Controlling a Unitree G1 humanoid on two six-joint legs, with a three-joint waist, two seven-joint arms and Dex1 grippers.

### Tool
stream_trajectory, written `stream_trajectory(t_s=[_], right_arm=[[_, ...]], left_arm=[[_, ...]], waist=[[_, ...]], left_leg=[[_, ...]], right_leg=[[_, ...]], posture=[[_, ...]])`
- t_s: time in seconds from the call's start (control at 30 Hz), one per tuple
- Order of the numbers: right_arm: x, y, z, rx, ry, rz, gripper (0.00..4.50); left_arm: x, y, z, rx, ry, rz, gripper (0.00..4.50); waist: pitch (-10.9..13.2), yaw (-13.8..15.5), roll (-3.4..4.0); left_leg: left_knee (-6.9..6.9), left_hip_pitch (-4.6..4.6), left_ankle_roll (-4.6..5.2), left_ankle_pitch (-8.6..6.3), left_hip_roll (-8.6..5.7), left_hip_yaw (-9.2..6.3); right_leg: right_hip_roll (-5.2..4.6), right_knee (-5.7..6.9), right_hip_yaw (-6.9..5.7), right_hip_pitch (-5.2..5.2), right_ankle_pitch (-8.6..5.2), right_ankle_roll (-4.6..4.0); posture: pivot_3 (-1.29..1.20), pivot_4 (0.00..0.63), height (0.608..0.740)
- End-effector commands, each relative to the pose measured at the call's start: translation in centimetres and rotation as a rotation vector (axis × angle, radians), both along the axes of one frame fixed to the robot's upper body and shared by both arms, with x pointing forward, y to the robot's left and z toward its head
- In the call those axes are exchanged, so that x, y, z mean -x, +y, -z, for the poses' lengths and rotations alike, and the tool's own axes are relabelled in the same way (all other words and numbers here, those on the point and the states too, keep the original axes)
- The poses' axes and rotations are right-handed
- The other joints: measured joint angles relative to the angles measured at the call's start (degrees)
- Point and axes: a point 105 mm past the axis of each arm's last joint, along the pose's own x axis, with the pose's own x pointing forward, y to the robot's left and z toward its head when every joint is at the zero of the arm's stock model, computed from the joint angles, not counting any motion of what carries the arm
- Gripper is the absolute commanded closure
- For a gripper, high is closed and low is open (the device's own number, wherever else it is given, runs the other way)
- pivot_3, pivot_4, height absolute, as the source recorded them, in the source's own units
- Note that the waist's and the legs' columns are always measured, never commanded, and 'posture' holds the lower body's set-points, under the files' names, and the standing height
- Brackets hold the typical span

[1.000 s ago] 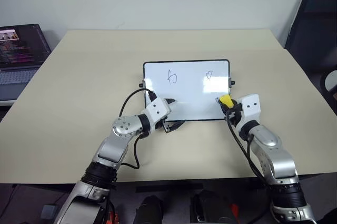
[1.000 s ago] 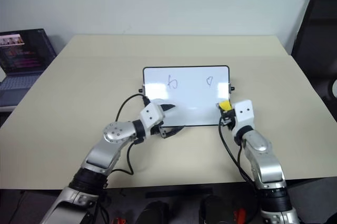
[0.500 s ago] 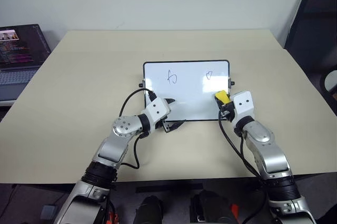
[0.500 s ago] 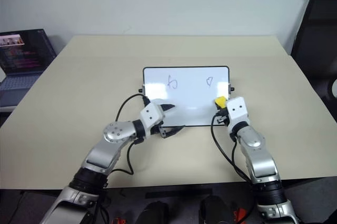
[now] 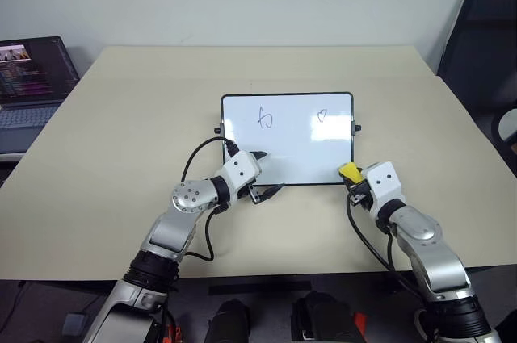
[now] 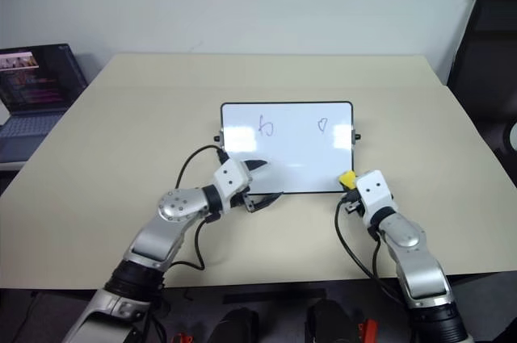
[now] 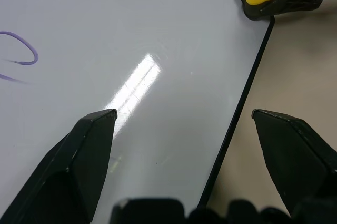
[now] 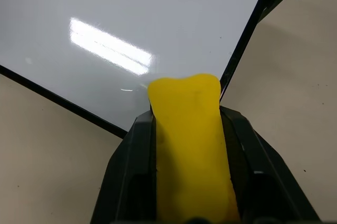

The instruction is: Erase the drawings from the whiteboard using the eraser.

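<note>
The whiteboard (image 5: 287,140) lies flat near the middle of the tan surface (image 5: 121,141), its long side toward the robot. Two of the blue drawings remain on its far half: a loopy squiggle (image 5: 264,119) toward the left and a small heart-like mark (image 5: 321,115) toward the right. A third is not clear from the head views.

The left gripper (image 5: 260,175) sits at the board's near left corner with its fingers (image 7: 87,145) spread wide, one over the white face and one off the edge over the surface, gripping nothing. This placement looks meant to brace the board so it does not slide while it is rubbed.

The right gripper (image 8: 185,129) has its fingers clamped tight on the yellow eraser (image 8: 189,129), which juts out past the fingertips. The eraser's tip hangs at the board's near right corner, just at the black frame, well short of both marks. Held out front like this, the eraser can be pressed down and swept without the fingers scraping the board. Most of the job appears left: the eraser must travel up the board to the heart-like mark first
</note>
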Motion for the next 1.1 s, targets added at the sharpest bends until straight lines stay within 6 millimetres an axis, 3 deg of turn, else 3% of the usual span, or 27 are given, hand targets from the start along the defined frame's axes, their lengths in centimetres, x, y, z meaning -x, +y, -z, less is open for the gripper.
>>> stream_trajectory(t_s=[0.03, 0.23, 0.4, 0.63, 0.77, 1.1], right_arm=[[-0.4, -1.1, -0.8, -0.021, -0.031, 0.038, 3.24], [-0.1, -1.5, -1.7, -0.058, -0.079, 0.044, 3.24], [-0.4, -0.5, -3.2, -0.124, -0.147, 0.017, 3.24], [-0.9, 0.0, -3.6, -0.117, -0.182, 0.006, 3.24], [-2.7, 0.9, -4.7, -0.141, -0.223, 0.014, 3.24], [-7.1, 5.8, -8.2, -0.196, -0.333, -0.068, 3.24]], left_arm=[[0.0, -0.6, -1.4, 0.02, -0.053, 0.012, 0.0], [0.0, -0.8, -1.3, 0.021, -0.05, 0.023, 0.0], [-0.1, -0.9, -1.5, 0.029, -0.055, 0.023, 0.0], [-1.1, -1.5, -4.6, 0.177, -0.182, -0.044, 0.0], [-1.9, -1.2, -6.0, 0.219, -0.258, -0.088, 0.0], [-2.5, -1.7, -5.3, 0.209, -0.243, -0.067, 0.0]], waist=[[0.01, 0.0, -0.02], [0.03, 0.03, -0.02], [0.06, -0.03, 0.0], [0.07, 0.12, 0.01], [0.07, 0.0, 0.01], [0.09, 0.09, 0.05]], left_leg=[[0.0, 0.0, 0.0, 0.0, -0.01, 0.0], [-0.02, -0.1, 0.0, 0.0, -0.01, -0.03], [-0.05, -0.2, 0.0, 0.0, 0.01, -0.06], [-0.06, -0.4, 0.0, 0.0, 0.0, -0.17], [-0.08, -0.38, -0.01, -0.01, 0.0, -0.15], [-0.11, -0.41, 0.0, 0.0, -0.02, -0.15]], right_leg=[[0.0, -0.01, 0.0, 0.0, 0.0, 0.0], [-0.01, -0.08, 0.0, -0.04, 0.0, 0.0], [0.0, -0.15, -0.02, -0.11, 0.0, 0.0], [0.0, -0.47, -0.06, -0.11, 0.06, 0.09], [0.0, -0.48, -0.05, -0.11, 0.07, 0.09], [-0.02, -0.51, -0.05, -0.11, 0.08, 0.08]], posture=[[0.0, 0.15, 0.74], [0.0, 0.15, 0.74], [0.0, 0.15, 0.74], [0.0, 0.15, 0.74], [0.0, 0.15, 0.74], [0.0, 0.15, 0.74]])
